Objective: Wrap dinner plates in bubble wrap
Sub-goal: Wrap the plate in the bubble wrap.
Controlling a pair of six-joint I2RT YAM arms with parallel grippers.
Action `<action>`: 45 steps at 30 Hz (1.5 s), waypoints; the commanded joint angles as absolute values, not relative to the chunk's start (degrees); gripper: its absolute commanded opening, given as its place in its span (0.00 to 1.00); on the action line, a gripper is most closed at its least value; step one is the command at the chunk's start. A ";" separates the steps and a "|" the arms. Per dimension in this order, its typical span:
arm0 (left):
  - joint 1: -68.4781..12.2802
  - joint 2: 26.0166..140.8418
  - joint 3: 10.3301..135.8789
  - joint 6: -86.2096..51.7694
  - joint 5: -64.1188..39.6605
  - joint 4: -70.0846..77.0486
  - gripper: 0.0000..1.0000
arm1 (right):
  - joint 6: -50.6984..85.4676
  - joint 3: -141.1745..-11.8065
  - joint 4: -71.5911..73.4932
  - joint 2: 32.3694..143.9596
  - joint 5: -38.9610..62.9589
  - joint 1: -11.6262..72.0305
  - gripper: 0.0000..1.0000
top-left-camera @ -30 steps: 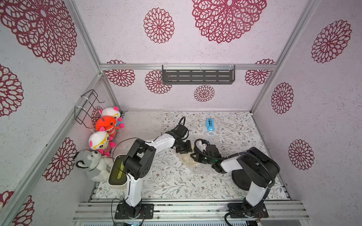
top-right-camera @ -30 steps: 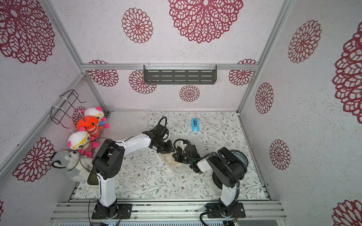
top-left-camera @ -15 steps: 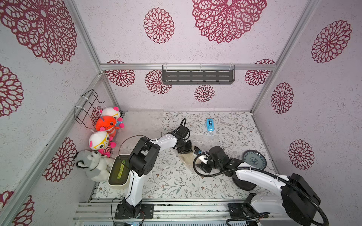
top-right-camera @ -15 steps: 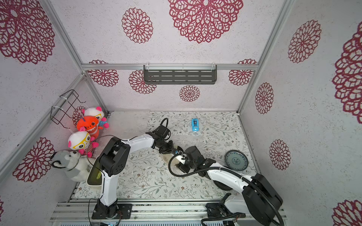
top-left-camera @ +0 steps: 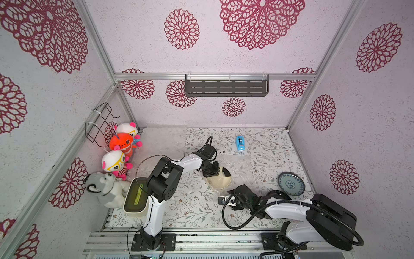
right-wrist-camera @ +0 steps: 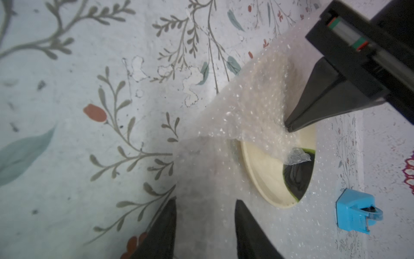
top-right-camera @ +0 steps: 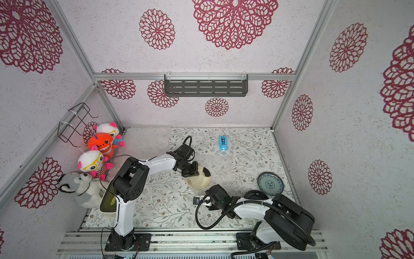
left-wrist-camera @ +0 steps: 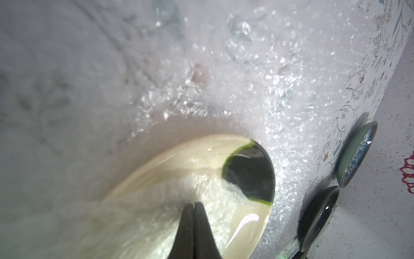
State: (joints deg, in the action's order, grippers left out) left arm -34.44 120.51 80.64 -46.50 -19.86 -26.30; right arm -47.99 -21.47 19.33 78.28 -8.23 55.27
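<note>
Three plates are in view, and none is fully wrapped. At the left wall stand the toys [top-left-camera: 116,161] and a container [top-left-camera: 134,197]. Spare wrap [top-left-camera: 164,136] lies in the back-left corner.

The left gripper [left-wrist-camera: 193,203], pressed together, pinches a flap of the wrap [right-wrist-camera: 246,107] and holds it over the cream plate [top-left-camera: 220,182]. That plate sits mid-table on the same sheet and is partly covered.

The right gripper [right-wrist-camera: 205,200] is spread at the sheet's near edge and pinches nothing. The black plate [top-right-camera: 255,194], partly under the right arm, and the blue plate [top-left-camera: 291,183] lie bare near the right wall.

Judged progress is early: one fold is under way and two plates are untouched. Open mat lies in front of the cream plate. The tape dispenser [top-left-camera: 240,143] limits the room behind the sheet.
</note>
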 commanded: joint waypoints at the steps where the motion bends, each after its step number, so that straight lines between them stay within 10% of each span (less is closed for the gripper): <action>1: -34.54 122.24 77.96 -45.70 -16.50 -28.62 0.00 | -52.46 -20.47 22.70 77.06 -10.00 55.68 0.19; 5: -34.61 122.86 77.55 -44.38 -16.52 -27.97 0.00 | -49.35 -24.94 18.35 75.64 -5.26 53.18 0.00; 16: -34.80 122.39 73.74 -36.63 -18.79 -22.16 0.01 | -50.31 -36.68 18.63 86.64 5.84 41.18 0.00; 29: -32.90 114.60 65.19 -33.79 -32.03 -4.28 0.48 | -45.09 -53.75 -3.48 97.87 20.77 31.86 0.00; 45: -33.02 111.56 60.30 -27.55 -41.45 2.51 0.65 | -40.01 -63.99 -13.57 103.58 26.48 29.71 0.00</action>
